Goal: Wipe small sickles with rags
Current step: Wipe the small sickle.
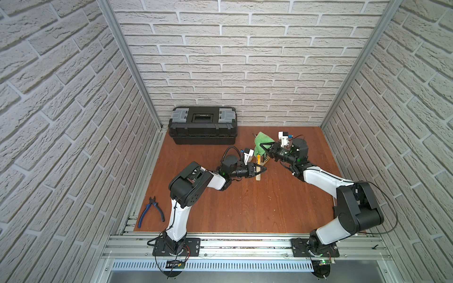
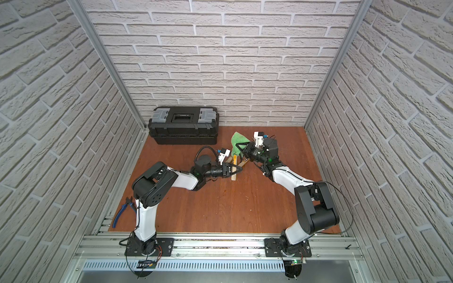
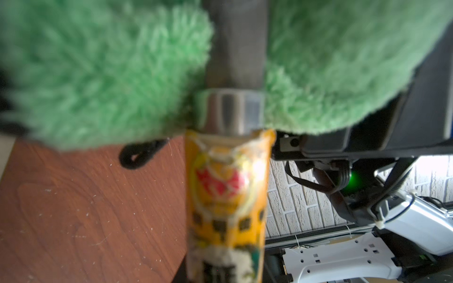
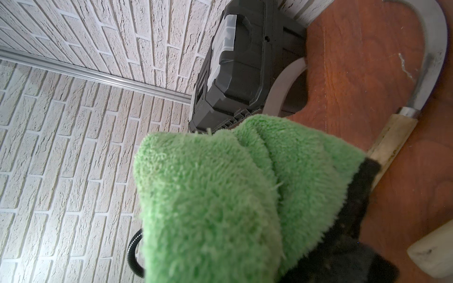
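Observation:
My left gripper [image 1: 263, 169] [image 2: 241, 169] is shut on a small sickle's pale wooden handle [image 1: 257, 177] [image 3: 228, 196], which carries a yellow printed label. Its grey blade [image 3: 235, 49] runs up into the green fluffy rag [image 1: 261, 141] [image 2: 237, 139] [image 3: 98, 73] [image 4: 208, 196], which wraps it on both sides. My right gripper [image 1: 266, 147] [image 2: 239, 146] is shut on the rag near its black strap [image 4: 355, 208]; its jaws are hidden by the cloth. A second small sickle [image 4: 392, 137] lies on the table beneath, its curved blade [image 4: 434, 49] bare. Another pale handle end [image 4: 431, 254] shows beside it.
A closed black toolbox [image 1: 202, 125] [image 2: 182, 125] stands at the back left against the brick wall. Blue-handled pliers [image 1: 150, 212] [image 2: 121, 215] lie near the table's front left edge, to the left of my left arm. Brick walls close in three sides.

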Robot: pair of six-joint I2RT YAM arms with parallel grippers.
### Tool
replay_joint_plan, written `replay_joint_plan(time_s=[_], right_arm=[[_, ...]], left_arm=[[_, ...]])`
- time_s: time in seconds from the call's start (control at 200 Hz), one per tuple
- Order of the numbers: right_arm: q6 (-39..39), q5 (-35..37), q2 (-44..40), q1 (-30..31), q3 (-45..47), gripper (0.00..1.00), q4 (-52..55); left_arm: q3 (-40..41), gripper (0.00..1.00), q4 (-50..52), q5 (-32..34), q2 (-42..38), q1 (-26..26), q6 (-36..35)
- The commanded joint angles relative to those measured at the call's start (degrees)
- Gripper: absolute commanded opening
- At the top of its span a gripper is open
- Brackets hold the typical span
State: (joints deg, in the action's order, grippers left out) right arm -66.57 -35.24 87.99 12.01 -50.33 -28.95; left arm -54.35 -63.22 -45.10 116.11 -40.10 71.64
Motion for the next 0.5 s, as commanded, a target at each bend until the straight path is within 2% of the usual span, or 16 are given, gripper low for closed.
replay_joint_plan(time_s=[0.0,0.125,0.24,0.335,0.495], right_arm=[[8.1,-3.7,-6.4,2.0,-3.5,0.03,13.6],[23.3,4.6,-11.9,2.0,-11.4,0.03,38.9],[33.0,14.7,-14.5,2.0,-18.5,0.03,54.4],[38.2,22.9,-15.3,2.0,-23.5,0.03,62.8],[42.8,28.4,-12.8,2.8,-29.9,0.03,69.6]], left_arm=[[-1.8,0.00,-6.8,-1.9,-0.2,1.1,-2.0],[-1.2,0.00,-7.2,-1.8,-0.3,1.9,-1.9],[-0.2,0.00,-7.1,-1.7,-0.8,2.1,-2.3],[1.0,0.00,-6.2,-1.4,-1.7,2.1,-3.2],[3.1,0.00,0.3,-1.2,-4.9,2.1,-7.8]])
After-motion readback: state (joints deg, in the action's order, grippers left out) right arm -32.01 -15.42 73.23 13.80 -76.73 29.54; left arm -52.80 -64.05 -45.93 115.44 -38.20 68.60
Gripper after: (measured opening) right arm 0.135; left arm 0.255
